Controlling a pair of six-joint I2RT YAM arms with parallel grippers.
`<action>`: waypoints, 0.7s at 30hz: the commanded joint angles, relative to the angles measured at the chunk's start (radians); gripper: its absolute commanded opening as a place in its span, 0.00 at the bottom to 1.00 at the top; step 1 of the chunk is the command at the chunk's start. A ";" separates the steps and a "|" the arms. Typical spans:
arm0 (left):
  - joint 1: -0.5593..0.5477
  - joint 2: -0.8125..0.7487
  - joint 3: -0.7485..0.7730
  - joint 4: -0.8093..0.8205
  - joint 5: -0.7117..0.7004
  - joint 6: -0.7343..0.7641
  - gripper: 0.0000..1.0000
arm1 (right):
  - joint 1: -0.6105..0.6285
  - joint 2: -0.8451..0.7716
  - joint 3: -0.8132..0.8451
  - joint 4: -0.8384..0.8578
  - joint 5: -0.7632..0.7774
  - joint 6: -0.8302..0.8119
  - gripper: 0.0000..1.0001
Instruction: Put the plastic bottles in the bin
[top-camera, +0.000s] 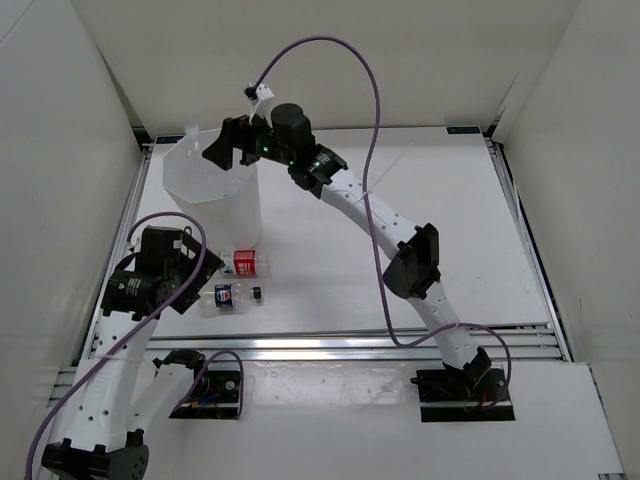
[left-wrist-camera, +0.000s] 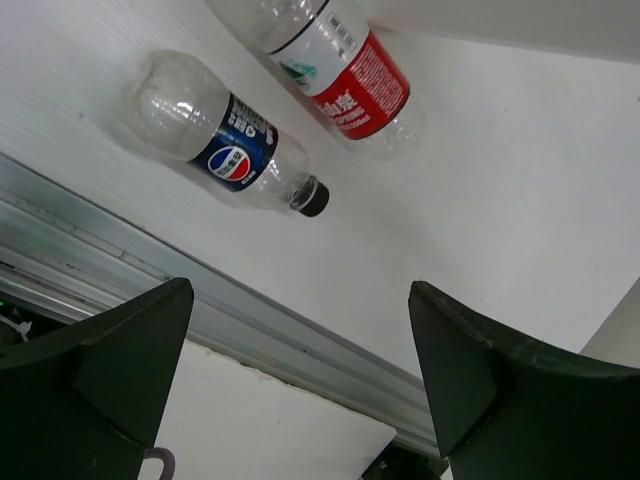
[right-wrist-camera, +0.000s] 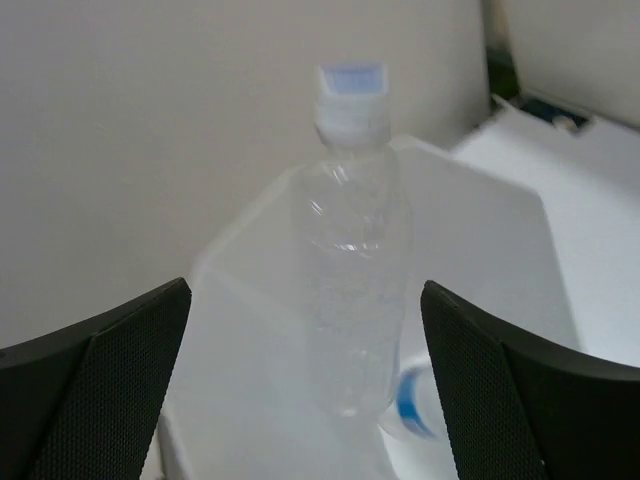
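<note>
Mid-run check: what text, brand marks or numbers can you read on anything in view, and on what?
On the blue-labelled bottle: a round red, white and blue emblem, no readable word; white characters beside it too small.
On the red-labelled bottle: white characters and fine print, too blurred.
On the unlabelled bottle: none.

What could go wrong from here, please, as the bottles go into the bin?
The clear bottle is already upright in the bin, free of the open right jaws. The blue-labelled bottle and red-labelled bottle lie close together on their sides; the left jaws might roll one away.
</note>
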 joint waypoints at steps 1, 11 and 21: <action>-0.006 -0.029 -0.047 0.016 0.059 -0.012 1.00 | -0.017 -0.156 0.019 -0.072 0.122 -0.202 1.00; -0.006 -0.032 -0.247 0.223 0.024 -0.394 1.00 | -0.026 -0.609 -0.175 -0.209 0.245 -0.251 1.00; -0.006 -0.001 -0.426 0.332 -0.103 -0.632 1.00 | -0.132 -0.730 -0.214 -0.539 0.204 -0.181 1.00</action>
